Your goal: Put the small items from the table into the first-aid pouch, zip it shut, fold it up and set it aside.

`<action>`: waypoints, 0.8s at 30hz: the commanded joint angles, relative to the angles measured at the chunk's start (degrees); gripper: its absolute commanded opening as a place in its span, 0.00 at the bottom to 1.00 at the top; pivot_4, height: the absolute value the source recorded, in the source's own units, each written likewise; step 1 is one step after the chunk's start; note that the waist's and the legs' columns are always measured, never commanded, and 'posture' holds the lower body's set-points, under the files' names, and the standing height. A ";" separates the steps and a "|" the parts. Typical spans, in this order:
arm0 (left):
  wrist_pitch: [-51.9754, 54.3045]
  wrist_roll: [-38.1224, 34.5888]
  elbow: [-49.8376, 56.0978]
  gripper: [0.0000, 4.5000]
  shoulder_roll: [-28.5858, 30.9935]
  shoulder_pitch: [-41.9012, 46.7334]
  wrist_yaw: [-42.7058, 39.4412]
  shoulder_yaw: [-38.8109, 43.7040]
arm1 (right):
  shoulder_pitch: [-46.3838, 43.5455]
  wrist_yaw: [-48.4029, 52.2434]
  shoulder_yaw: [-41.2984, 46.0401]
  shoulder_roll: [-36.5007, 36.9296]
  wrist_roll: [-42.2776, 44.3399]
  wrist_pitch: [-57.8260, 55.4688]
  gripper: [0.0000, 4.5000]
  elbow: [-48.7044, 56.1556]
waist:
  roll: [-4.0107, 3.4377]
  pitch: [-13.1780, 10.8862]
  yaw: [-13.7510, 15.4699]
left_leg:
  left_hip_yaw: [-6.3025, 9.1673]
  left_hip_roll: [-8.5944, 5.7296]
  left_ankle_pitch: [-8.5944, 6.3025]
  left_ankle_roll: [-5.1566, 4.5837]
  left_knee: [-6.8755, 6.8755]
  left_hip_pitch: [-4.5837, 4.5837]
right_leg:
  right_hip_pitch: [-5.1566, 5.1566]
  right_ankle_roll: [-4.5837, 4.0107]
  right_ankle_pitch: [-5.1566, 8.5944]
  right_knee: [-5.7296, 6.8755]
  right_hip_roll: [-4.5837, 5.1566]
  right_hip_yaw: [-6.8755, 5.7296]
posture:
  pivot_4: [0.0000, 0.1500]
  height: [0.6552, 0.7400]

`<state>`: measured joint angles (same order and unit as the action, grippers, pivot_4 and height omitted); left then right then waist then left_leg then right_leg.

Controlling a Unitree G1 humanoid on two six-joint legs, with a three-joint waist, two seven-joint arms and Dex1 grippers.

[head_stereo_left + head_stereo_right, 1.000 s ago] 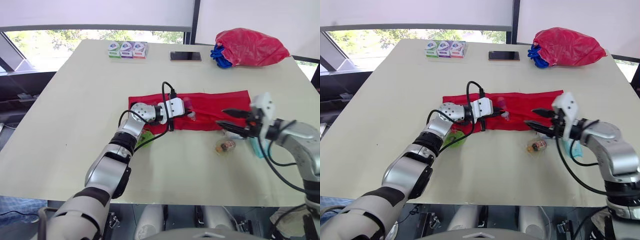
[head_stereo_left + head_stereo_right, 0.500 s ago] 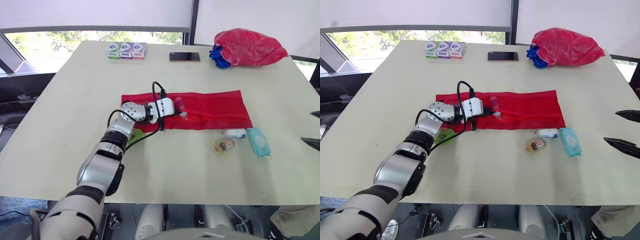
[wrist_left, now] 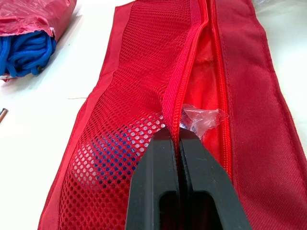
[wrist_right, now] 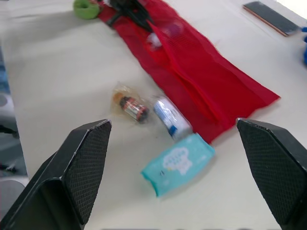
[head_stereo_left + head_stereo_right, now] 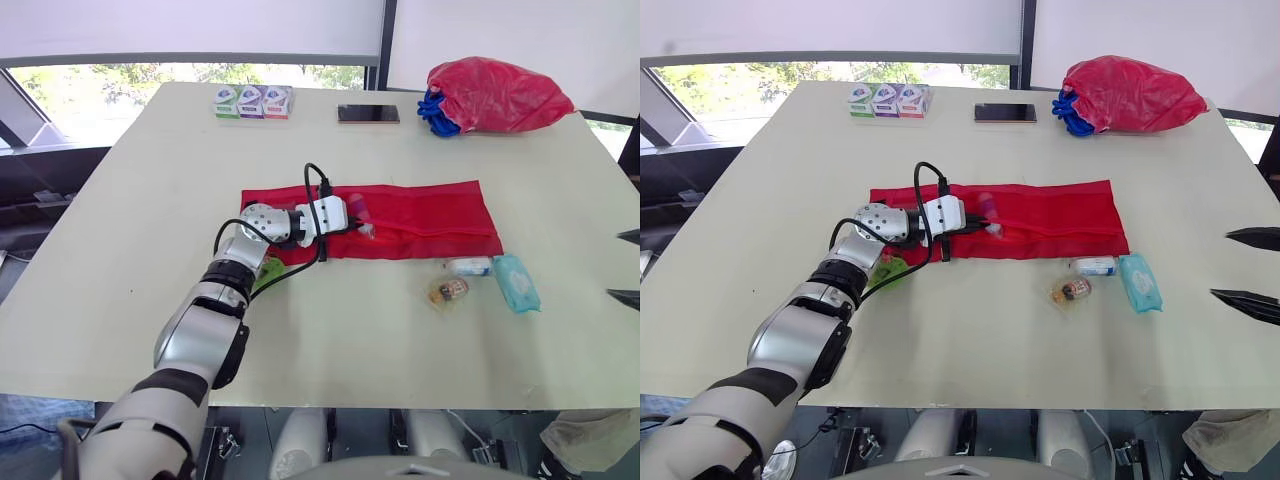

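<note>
Left wrist view has the left claw (image 3: 175, 136) closed narrow on the zip edge of the long red fabric pouch (image 3: 240, 96), where the mesh panel meets the opening; a clear crinkled packet (image 3: 201, 120) lies just inside. The pouch lies flat and unfolded in the middle of the pale surface (image 5: 150, 200). Near its front edge wait three items - a small white tube (image 5: 467, 266), a teal wipes packet (image 5: 514, 282) and a brown vial in clear wrap (image 5: 448, 291). The right claw (image 5: 1225, 264) hangs wide open, well apart from them.
</note>
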<state>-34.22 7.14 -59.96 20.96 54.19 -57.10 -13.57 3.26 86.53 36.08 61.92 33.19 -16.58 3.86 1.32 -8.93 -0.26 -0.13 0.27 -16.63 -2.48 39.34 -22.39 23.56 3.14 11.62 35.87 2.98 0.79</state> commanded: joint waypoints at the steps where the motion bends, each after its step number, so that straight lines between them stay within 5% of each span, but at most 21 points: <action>1: -1.01 -0.34 0.97 0.00 0.07 1.13 0.15 0.77 | -6.25 -2.05 -8.92 -0.68 -5.64 6.55 0.98 -4.23 | 0.00 0.00 -0.02 | -0.02 -0.01 0.00 0.00 0.00 0.00 | 0.00 0.00 0.00 0.00 0.00 0.01 | 1.00 1.00; 10: -1.92 0.78 1.19 0.00 -0.54 1.35 1.33 0.15 | -23.62 -4.79 -33.37 -4.51 -22.87 18.22 0.98 -12.60 | -0.04 -0.01 0.15 | -0.03 -0.12 0.01 0.02 0.05 -0.02 | 0.03 0.00 -0.01 0.03 0.00 -0.01 | 1.00 1.00; 22: -2.11 1.19 1.25 0.00 -1.49 1.08 2.05 0.49 | -37.45 -10.14 -48.38 -9.59 -37.22 15.06 0.98 -18.73 | -0.05 -0.01 0.88 | -0.04 -0.15 0.02 0.04 0.05 -0.05 | 0.04 -0.01 -0.01 0.01 -0.01 -0.05 | 1.00 1.00; 24: -2.10 1.19 1.34 0.00 -1.55 1.06 2.11 0.53 | -37.75 -9.69 -49.67 -9.20 -38.87 16.05 0.87 -19.09 | -0.05 -0.01 1.07 | -0.03 -0.15 0.04 0.06 0.05 -0.05 | 0.04 -0.01 -0.01 0.01 -0.01 -0.06 | 1.00 1.00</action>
<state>-35.44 8.85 -59.95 19.37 54.38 -55.52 -13.63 -33.43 76.91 -13.64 51.77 -4.57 -1.05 -15.14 1.27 -8.94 0.81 -0.15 0.12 -16.60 -2.43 39.39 -22.46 23.60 3.13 11.61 35.88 2.98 0.71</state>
